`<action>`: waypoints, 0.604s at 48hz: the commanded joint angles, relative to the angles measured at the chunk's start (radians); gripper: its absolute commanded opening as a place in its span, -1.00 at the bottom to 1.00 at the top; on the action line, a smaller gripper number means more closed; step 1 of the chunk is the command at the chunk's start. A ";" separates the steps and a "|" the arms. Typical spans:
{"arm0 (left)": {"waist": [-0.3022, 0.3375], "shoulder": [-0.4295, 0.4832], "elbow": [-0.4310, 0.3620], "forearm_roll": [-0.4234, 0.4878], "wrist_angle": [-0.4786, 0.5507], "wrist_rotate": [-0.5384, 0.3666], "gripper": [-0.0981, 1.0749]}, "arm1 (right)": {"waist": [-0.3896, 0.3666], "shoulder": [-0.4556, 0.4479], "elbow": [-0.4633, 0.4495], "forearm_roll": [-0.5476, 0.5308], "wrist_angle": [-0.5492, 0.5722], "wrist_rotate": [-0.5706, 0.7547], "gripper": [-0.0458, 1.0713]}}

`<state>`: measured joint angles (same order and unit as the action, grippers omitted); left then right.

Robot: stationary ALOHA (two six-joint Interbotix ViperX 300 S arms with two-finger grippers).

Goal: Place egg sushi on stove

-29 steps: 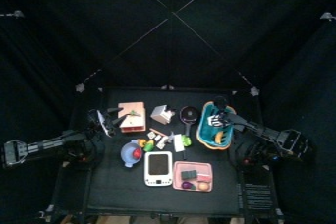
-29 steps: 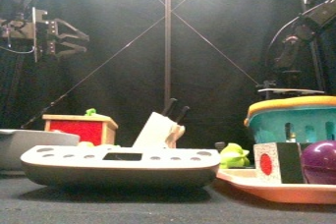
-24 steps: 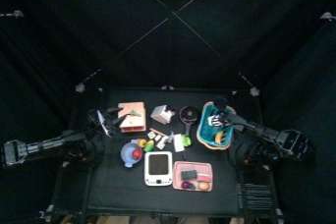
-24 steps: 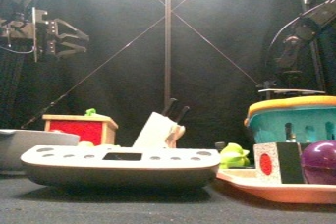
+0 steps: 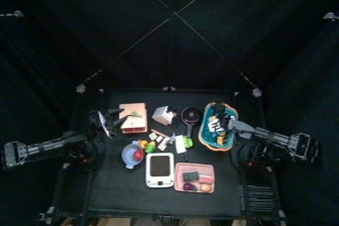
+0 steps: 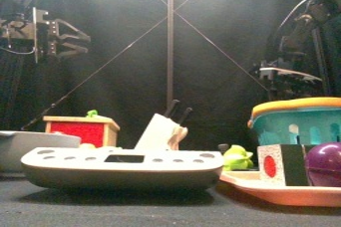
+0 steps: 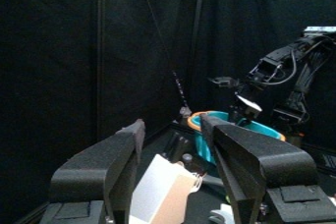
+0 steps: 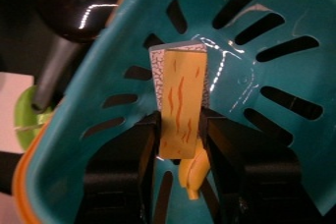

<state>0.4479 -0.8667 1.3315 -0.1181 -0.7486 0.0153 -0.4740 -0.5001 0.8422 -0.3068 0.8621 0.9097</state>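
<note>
- Landmark: teal basket with an orange rim, on the right part of the table in the top view.
- Right gripper is over and inside the basket. In the right wrist view its jaws stand apart on either side of the egg sushi.
- Egg sushi: a yellow slab with orange streaks and a speckled white side, held between the right gripper's jaws, lifted off the basket floor. The jaws touch it; they bracket it at a moderate spread.
- In the front view the right gripper hangs just above the basket rim.
- Stove: flat white panel, in front of the basket and to its left in the top view, beside the pink tray. In the front view the stove lies nearest the camera, its face bare.
- Left gripper hovers high, well apart from the basket on the table's left. The left wrist view shows its jaws spread wide with nothing between them.
- Pink tray sits in front of the basket, holding a purple ball.
- Red-fronted block stands far left of the basket.
</note>
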 commanded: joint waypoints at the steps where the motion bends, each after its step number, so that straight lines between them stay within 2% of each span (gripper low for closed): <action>1: 0.000 0.003 -0.020 0.002 -0.003 0.002 0.63 | 0.043 -0.057 -0.044 -0.017 0.018 0.005 0.27; 8: 0.000 0.002 -0.020 0.002 -0.003 0.002 0.63 | 0.097 -0.095 -0.078 -0.021 0.035 0.011 0.27; 16: 0.000 0.002 -0.020 0.002 -0.003 0.002 0.63 | 0.186 -0.089 -0.118 -0.028 0.021 0.009 0.27; 29: 0.000 0.003 -0.020 0.000 -0.003 0.002 0.63 | 0.364 -0.026 -0.189 -0.069 -0.107 -0.002 0.27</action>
<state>0.4479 -0.8682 1.3300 -0.1181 -0.7486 0.0153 -0.1626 -0.5323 0.6980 -0.3482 0.7977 0.9112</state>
